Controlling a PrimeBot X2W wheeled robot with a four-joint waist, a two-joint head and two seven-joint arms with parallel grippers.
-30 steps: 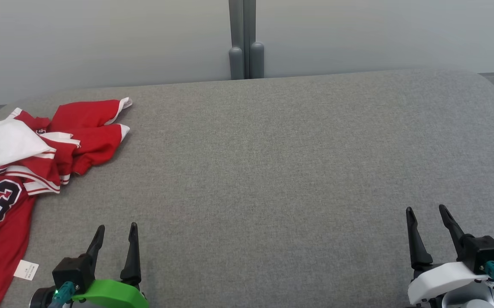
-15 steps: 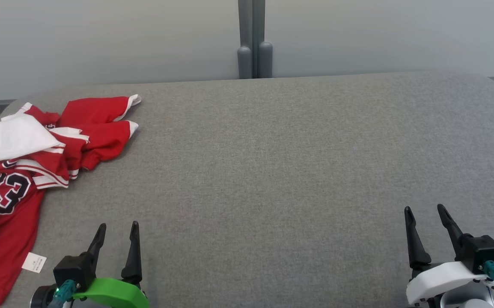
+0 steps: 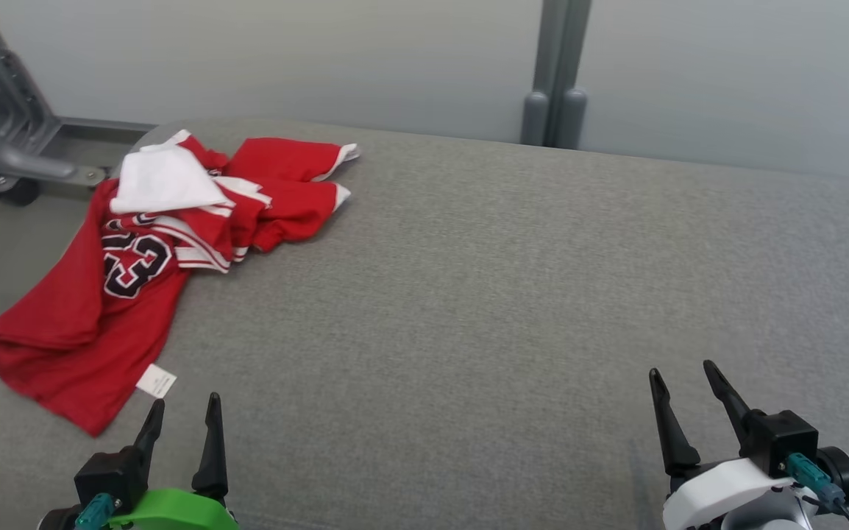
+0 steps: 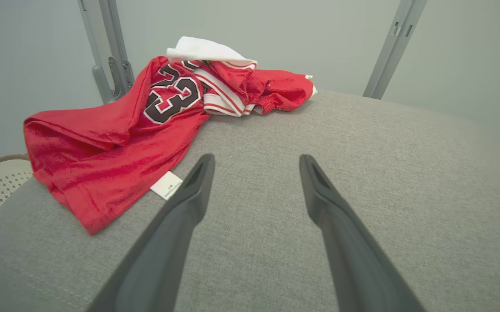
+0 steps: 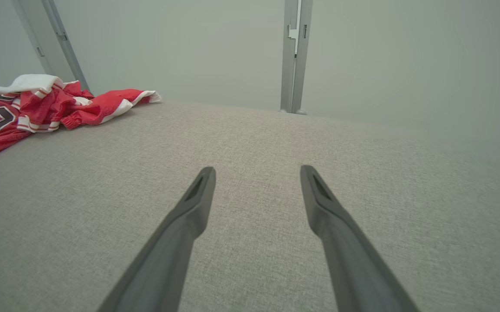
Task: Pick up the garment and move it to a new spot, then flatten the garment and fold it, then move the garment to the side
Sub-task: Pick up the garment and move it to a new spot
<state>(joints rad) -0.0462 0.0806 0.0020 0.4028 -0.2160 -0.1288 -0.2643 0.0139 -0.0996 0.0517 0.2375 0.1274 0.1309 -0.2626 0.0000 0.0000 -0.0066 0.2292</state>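
Red jersey (image 3: 86, 309) lay crumpled at far left corner of grey padded surface (image 3: 469, 294), numerals 23 face up. Long axis diagonal: loose hem end with white label (image 3: 156, 380) nearest, draped over the rounded left edge; bunched sleeves and white fabric at far end, pointing away and to the right. Left gripper (image 3: 184, 401) hovered just beside the hem, fingers spread, nothing between them. Right gripper (image 3: 680, 368) well apart at near right, fingers likewise spread and empty.

Against half a second earlier: head camera had swung left. Grey post (image 3: 557, 73) sat further right in view, metal frame with caster (image 3: 5, 158) newly visible upper left. Jersey folds unchanged; both grippers as wide as before.
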